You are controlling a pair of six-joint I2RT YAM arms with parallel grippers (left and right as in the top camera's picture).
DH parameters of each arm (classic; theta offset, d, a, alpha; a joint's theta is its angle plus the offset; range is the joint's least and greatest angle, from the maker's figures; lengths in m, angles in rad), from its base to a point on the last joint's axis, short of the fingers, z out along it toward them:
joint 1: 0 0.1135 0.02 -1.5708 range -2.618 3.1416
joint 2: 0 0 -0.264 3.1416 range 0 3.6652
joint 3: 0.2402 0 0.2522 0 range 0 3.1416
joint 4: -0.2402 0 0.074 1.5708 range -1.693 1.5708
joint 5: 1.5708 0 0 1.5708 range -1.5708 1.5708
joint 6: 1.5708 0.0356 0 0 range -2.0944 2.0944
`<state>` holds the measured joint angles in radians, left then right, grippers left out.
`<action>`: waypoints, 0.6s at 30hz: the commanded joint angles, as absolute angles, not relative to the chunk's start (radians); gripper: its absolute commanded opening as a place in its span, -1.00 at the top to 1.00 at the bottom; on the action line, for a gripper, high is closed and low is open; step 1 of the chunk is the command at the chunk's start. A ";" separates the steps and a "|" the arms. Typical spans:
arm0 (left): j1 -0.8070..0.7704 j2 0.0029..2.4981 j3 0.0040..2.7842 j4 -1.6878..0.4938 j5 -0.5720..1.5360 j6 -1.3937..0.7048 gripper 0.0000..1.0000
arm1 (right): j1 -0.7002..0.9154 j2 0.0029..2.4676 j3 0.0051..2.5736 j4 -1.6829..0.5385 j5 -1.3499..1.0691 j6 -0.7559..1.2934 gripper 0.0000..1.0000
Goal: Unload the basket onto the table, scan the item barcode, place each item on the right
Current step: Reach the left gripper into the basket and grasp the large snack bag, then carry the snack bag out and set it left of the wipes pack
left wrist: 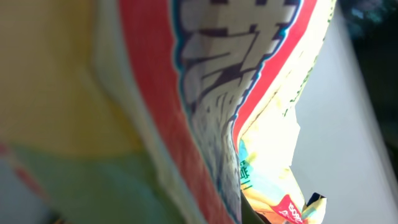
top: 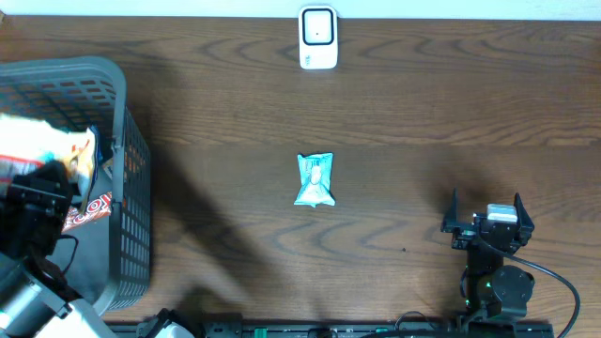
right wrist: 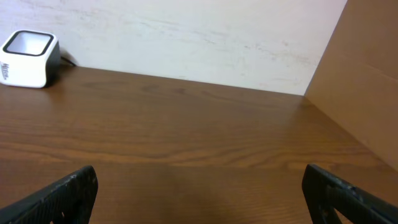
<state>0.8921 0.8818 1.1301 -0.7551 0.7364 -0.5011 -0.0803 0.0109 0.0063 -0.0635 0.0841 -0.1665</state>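
A small teal packet (top: 315, 179) lies flat in the middle of the table. The white barcode scanner (top: 318, 38) stands at the far edge; it also shows in the right wrist view as the scanner (right wrist: 28, 59) at the far left. My left gripper (top: 42, 191) is down inside the grey basket (top: 131, 202) among snack bags. A red, white and yellow bag (left wrist: 205, 112) fills the left wrist view, pressed close, and hides the fingers. My right gripper (top: 486, 221) rests at the near right, open, with only bare wood between its fingers (right wrist: 68, 193).
The basket at the left holds several snack bags (top: 52, 150). A brown cardboard wall (right wrist: 367, 81) rises on the right of the table, and a pale wall runs behind the scanner.
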 commanded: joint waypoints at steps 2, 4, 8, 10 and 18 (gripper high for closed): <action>0.825 0.873 1.213 -0.677 1.008 -0.442 0.85 | -0.084 0.007 0.006 -0.067 0.092 -0.173 -0.99; 0.770 0.872 1.213 -0.619 1.118 -0.442 0.85 | -0.084 0.007 0.006 -0.067 0.092 -0.173 -0.98; 0.606 0.874 1.207 -0.624 1.118 -0.441 0.85 | -0.084 0.007 0.006 -0.067 0.092 -0.173 -0.98; 0.488 0.875 1.197 -0.627 1.060 -0.442 0.85 | -0.084 0.007 0.006 -0.067 0.092 -0.173 -0.98; -0.025 0.921 1.195 -0.710 0.590 -0.442 0.85 | -0.084 0.007 0.006 -0.067 0.092 -0.173 -0.98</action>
